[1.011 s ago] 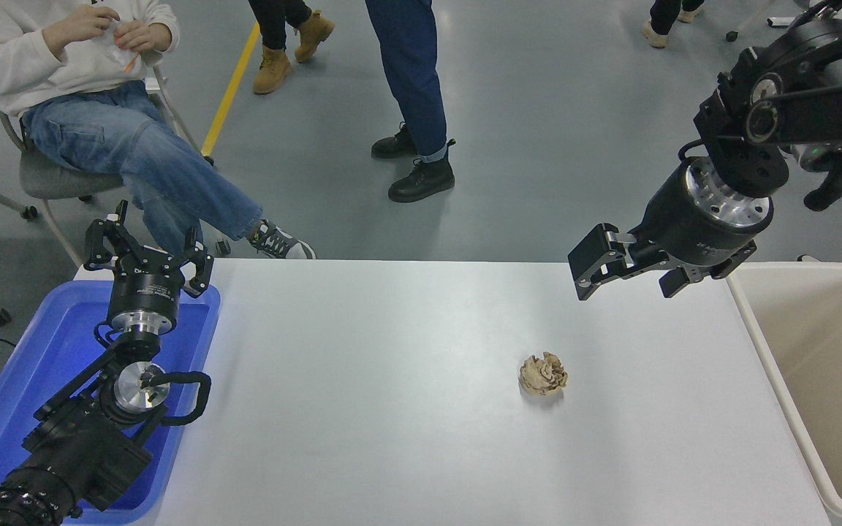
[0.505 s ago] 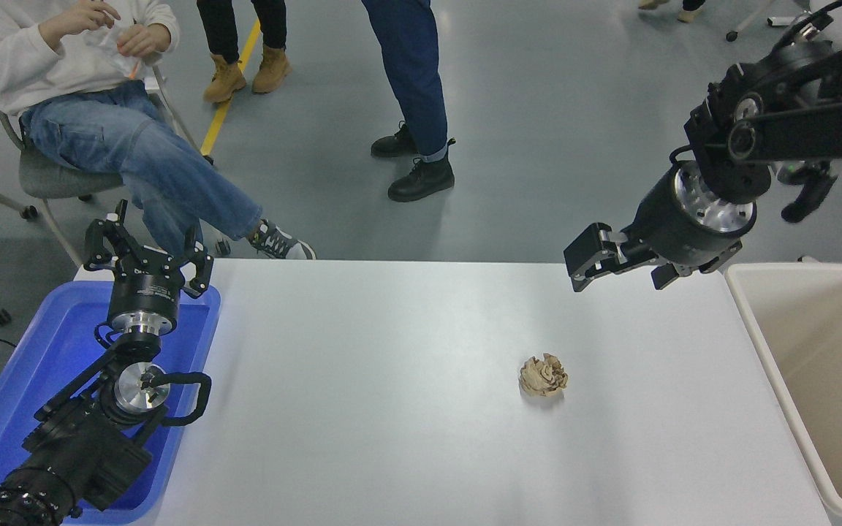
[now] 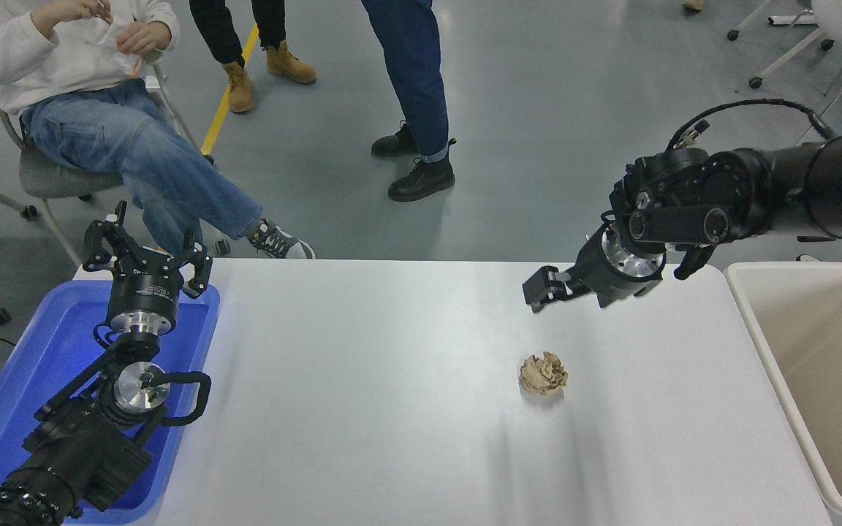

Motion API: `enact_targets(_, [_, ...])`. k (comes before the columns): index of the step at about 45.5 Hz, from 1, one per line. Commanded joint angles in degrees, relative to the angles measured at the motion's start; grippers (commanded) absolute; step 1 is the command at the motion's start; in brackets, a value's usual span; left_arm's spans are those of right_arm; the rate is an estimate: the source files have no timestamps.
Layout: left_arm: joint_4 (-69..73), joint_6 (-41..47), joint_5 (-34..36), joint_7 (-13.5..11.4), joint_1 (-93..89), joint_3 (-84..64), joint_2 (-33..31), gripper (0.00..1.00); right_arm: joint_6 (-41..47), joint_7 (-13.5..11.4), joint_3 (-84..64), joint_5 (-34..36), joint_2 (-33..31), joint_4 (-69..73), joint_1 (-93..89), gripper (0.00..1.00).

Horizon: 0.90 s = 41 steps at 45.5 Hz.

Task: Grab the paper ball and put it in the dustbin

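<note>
The white table [image 3: 392,409] fills most of the view, bare surface running wide between its two ends. The dustbin [image 3: 757,321] stands against the right edge, cut off by the frame. A blue tray [image 3: 19,380] sits at the left edge, and the left arm is parked over it, the left gripper [image 3: 147,256] spread open and holding nothing. The right arm reaches in from the right edge; the right gripper [image 3: 542,288] hangs near the table's far edge — its fingers are spread open. The paper ball [image 3: 543,374] lies alone on the table, nearer than that gripper and well apart from the bin.
</note>
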Motion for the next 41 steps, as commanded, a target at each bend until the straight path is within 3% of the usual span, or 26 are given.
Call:
enact_targets(1, [0.0,0.0,0.0,0.0,0.0,0.0,0.0,0.99,-5.0,0.0,2.7,-3.0,1.9,-9.6,-12.0,1.00])
enact_targets(41, [0.0,0.0,0.0,0.0,0.0,0.0,0.0,0.99,-11.6,-0.1,8.4,-8.3,5.3,-17.8,-26.2,1.00])
